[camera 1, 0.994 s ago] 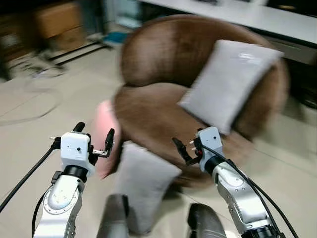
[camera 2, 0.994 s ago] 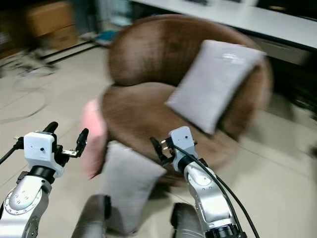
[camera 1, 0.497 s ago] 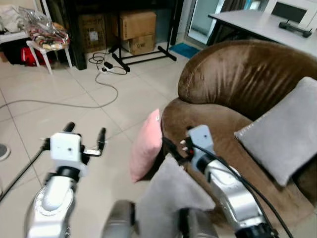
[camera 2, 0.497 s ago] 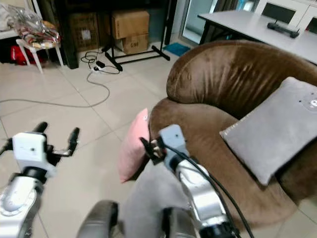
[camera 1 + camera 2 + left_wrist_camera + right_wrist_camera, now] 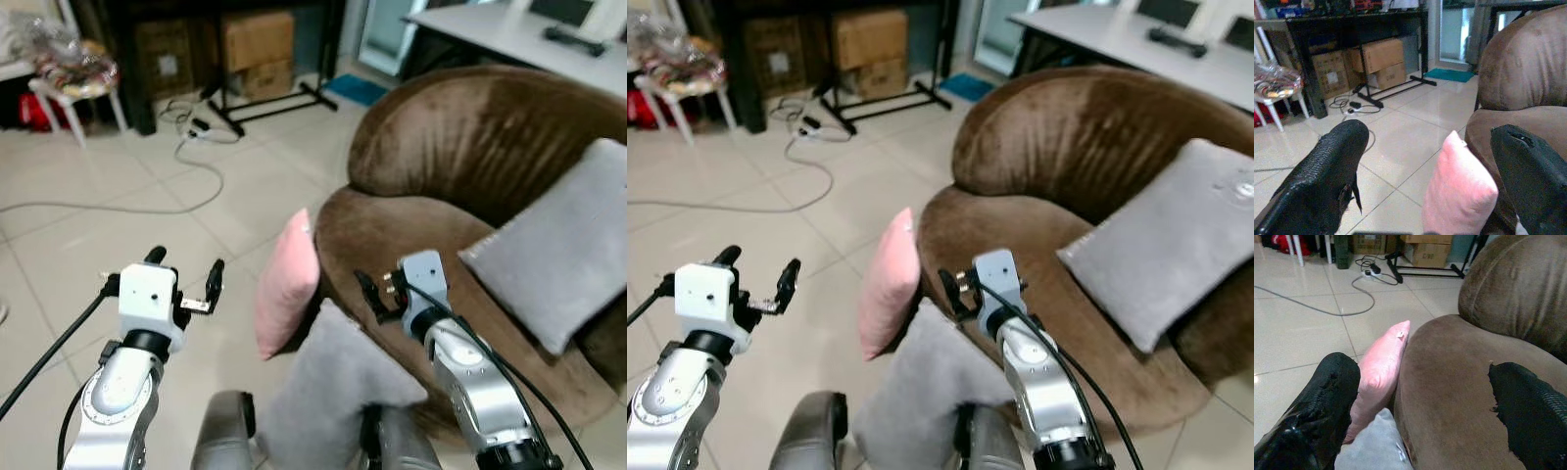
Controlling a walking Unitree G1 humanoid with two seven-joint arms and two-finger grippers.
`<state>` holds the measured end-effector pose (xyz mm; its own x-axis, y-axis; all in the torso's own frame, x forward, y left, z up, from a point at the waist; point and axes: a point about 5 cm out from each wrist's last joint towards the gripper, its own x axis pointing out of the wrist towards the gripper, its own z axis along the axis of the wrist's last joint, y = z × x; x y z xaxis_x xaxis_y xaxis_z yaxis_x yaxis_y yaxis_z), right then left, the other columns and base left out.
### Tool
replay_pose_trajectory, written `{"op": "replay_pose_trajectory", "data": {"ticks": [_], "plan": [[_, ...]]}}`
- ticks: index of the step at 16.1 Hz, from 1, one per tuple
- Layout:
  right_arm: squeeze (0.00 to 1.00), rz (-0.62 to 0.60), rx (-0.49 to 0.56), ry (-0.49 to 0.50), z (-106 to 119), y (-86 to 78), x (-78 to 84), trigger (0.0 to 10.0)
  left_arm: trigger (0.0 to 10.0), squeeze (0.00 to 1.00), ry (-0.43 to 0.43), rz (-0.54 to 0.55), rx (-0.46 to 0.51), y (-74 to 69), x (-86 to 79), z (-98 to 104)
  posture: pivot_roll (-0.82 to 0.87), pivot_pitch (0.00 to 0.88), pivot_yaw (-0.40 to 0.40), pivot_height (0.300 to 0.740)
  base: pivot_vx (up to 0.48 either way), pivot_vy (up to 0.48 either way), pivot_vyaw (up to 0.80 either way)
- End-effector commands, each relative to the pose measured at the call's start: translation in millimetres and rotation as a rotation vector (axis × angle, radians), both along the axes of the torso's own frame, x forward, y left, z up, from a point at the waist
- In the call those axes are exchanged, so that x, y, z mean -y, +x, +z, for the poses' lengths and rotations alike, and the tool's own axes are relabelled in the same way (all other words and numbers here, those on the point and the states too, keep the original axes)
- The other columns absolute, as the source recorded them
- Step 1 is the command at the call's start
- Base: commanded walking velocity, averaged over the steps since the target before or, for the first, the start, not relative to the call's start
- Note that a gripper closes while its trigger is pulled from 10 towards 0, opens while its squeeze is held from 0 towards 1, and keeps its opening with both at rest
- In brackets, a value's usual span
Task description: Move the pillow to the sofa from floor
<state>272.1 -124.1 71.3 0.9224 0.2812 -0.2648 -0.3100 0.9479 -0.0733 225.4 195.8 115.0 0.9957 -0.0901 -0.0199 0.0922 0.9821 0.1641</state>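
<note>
A pink pillow (image 5: pixel 289 284) stands on edge on the tiled floor, leaning against the front of the brown sofa (image 5: pixel 451 157). A grey pillow (image 5: pixel 333 382) lies on the floor just below it, against the sofa base and close to my legs. Another grey pillow (image 5: pixel 568 255) rests on the sofa seat against the backrest. My left gripper (image 5: pixel 186 262) is raised and open over the floor, left of the pink pillow. My right gripper (image 5: pixel 367 294) is open, held above the sofa seat, right of the grey floor pillow. Both hold nothing. The pink pillow (image 5: pixel 1459 191) shows between the left fingers.
A grey cable (image 5: pixel 147 201) snakes across the tiles to a power strip. Cardboard boxes (image 5: pixel 260 49) and a black stand (image 5: pixel 284 98) sit at the back, a white stool (image 5: pixel 73 88) with bags at the far left, a white table (image 5: pixel 519 24) behind the sofa.
The camera has swung left since a second ago, bringing the floor, cable and boxes into view and sharpening the picture. Both grippers stay raised and open.
</note>
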Motion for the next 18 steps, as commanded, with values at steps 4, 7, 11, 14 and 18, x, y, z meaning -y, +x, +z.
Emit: {"op": "replay_pose_trajectory", "data": {"ticks": [4, 7, 11, 14, 18], "plan": [[0.0, -0.037, -0.009, -0.002, -3.3, 0.2, 11.3, 10.0, 10.0, 0.0, 0.002, -0.034, -0.003, -0.2, 6.0, -0.7, 0.08, 0.0, -0.07, 0.562, 0.0, 0.0, 0.0], [0.0, -0.039, -0.019, 0.002, -5.0, -1.8, 12.3, 10.0, 10.0, 0.0, 0.006, -0.052, -0.011, -3.2, 7.5, -0.8, 0.09, 0.0, -0.073, 0.542, 0.0, 0.0, 0.0], [0.59, 0.016, -0.24, -0.085, -45.9, -2.1, 17.9, 10.0, 10.0, 0.0, 0.041, -0.145, -0.058, -10.4, 11.9, -3.9, 0.09, 0.021, -0.058, 0.542, 0.0, 0.0, 0.0], [1.0, -0.107, -0.337, -0.032, -61.0, 18.6, 26.8, 10.0, 10.0, 0.0, 0.062, -0.274, -0.064, -14.6, 18.1, 4.4, 0.14, 0.089, -0.045, 0.542, 0.0, 0.0, 0.0], [1.0, -0.25, -0.374, -0.001, -62.7, 34.1, 39.8, 10.0, 10.0, 0.0, 0.056, -0.364, -0.079, -28.3, 17.9, 13.9, 0.17, 0.159, -0.029, 0.542, 0.0, 0.0, 0.0]]}}
